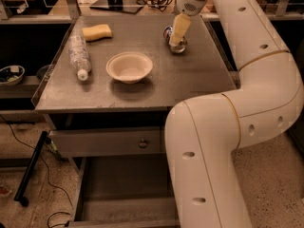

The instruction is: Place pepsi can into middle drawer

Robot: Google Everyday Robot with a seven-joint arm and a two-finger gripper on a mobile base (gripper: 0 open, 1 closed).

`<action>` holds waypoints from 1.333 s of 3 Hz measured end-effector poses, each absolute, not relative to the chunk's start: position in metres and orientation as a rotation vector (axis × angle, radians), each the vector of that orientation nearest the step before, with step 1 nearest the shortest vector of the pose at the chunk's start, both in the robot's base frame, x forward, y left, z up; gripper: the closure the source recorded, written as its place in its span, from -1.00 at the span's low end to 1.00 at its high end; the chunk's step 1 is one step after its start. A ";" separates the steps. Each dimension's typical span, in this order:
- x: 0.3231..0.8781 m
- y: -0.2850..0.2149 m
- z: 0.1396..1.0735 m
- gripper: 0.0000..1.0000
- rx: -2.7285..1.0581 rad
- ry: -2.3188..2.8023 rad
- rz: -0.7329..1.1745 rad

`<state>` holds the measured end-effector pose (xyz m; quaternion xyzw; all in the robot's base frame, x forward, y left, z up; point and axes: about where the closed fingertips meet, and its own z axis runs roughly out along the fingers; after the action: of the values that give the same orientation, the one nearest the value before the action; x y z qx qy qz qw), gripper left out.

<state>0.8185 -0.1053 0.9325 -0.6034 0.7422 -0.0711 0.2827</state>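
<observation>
At the bottom of the frame the middle drawer (124, 194) stands pulled out, its bare grey floor showing, though the arm (213, 146) bulks across the lower right and hides that side of it. Just above sits the shut drawer front with the small round knob (143, 143), and over that the grey tabletop (199, 80). On the top, centre-left, is a white bowl (129, 66); further left lies a clear plastic bottle (78, 51) on its side, and beyond it, toward the upper left, a yellow sponge (97, 32). The pepsi can (178, 46) lies on its side at the upper centre-right of the tabletop, well apart from the bowl, and the gripper (176, 39) is over it, reaching from above. Whether the gripper is wide, narrow or already clamped on the can cannot be told from here. The step in hand looks like the grasp. A can on its side rolls readily, so the squeeze should probably go across its round body near the middle, square to its length, not at the silver end. It would be wise to close firmly before any lift — thin aluminium is slick. Once held, lift straight up, clear of the table edge, then carry it forward and down to the open drawer, keeping wide of the bowl.
</observation>
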 end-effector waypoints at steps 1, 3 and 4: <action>0.819 -0.105 0.932 -1.00 -1.616 1.988 -0.188; 0.796 -0.095 0.900 -1.00 -1.614 2.056 0.043; 0.796 -0.094 0.900 -1.00 -1.614 2.057 0.044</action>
<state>0.7958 -0.0945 0.9001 -0.5959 0.7595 0.0162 0.2605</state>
